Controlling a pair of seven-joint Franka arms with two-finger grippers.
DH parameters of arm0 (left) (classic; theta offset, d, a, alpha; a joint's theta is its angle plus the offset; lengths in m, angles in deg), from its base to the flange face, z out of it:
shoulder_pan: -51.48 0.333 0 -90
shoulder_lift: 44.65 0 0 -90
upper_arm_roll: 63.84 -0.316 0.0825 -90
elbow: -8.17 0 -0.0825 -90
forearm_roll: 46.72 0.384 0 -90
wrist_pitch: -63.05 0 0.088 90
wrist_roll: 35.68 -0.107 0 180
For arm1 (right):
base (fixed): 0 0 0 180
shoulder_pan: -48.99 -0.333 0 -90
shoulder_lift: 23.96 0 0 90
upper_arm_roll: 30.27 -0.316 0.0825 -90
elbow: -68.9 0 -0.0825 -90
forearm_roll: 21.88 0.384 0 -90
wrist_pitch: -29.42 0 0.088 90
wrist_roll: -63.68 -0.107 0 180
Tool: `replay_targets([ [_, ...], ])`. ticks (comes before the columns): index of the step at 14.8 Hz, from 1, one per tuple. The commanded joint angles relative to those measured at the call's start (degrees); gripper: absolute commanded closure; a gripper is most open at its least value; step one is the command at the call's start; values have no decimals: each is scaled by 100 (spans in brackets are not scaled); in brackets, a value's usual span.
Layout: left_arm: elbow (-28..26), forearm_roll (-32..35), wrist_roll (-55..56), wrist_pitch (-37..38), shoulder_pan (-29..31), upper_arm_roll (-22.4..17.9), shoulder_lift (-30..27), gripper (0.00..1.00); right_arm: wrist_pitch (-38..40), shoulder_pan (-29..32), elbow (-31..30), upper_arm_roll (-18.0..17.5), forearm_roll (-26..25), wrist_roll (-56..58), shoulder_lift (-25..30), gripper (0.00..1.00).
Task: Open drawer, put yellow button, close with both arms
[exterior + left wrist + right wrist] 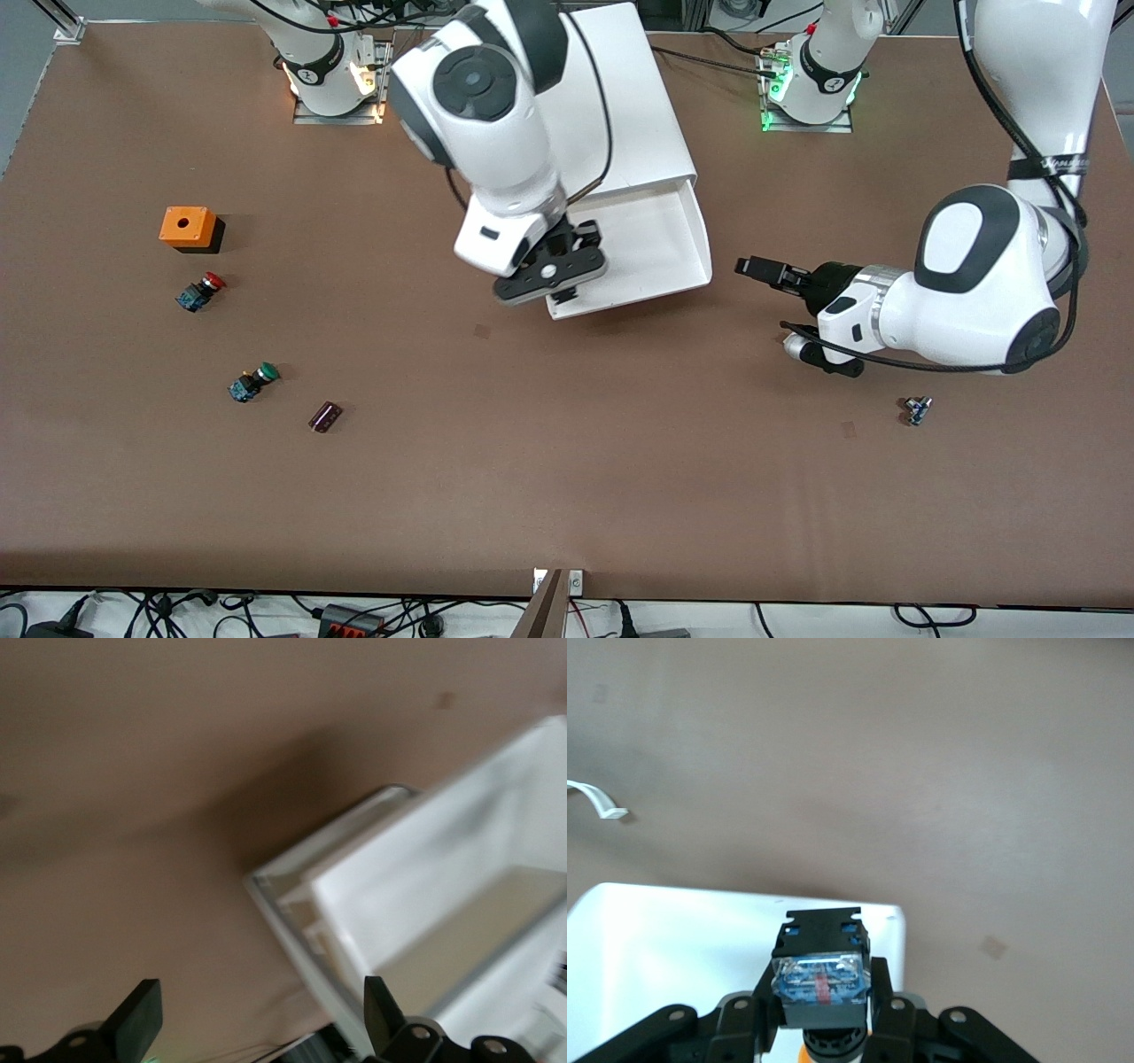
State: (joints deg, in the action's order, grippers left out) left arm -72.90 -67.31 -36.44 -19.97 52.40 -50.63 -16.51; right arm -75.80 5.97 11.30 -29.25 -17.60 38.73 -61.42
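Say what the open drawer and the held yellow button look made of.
The drawer: likely white plastic, smooth thin walls with a soft sheen. The yellow button, clamped in the right gripper: seemingly moulded plastic, black body, clear glossy end over blue.

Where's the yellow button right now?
The yellow button is clamped in the right gripper, over the front edge of the open drawer.

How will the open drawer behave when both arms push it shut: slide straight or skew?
The drawer looks like thin white plastic, so it is probably light and may flex. It is wide and shallow; an off-centre push could skew it. The right tool, shut on the yellow button, is over one front corner; the open left tool is beside the drawer.
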Motion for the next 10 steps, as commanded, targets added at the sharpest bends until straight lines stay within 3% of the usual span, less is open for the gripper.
replay_targets([
  [1,4,1055,567,312,-101,24,-255,0,-78,-285,152,30,38,-282,-323,100],
  [4,30,2135,980,322,-276,32,-387,0,-95,-531,152,30,38,-553,-508,100],
  [6,74,2227,1463,331,-303,-2,-379,0,-104,-602,152,4,38,-581,-561,100],
  [10,1013,2218,1501,278,-224,-73,147,0,-191,-637,152,-40,73,-844,-693,100],
])
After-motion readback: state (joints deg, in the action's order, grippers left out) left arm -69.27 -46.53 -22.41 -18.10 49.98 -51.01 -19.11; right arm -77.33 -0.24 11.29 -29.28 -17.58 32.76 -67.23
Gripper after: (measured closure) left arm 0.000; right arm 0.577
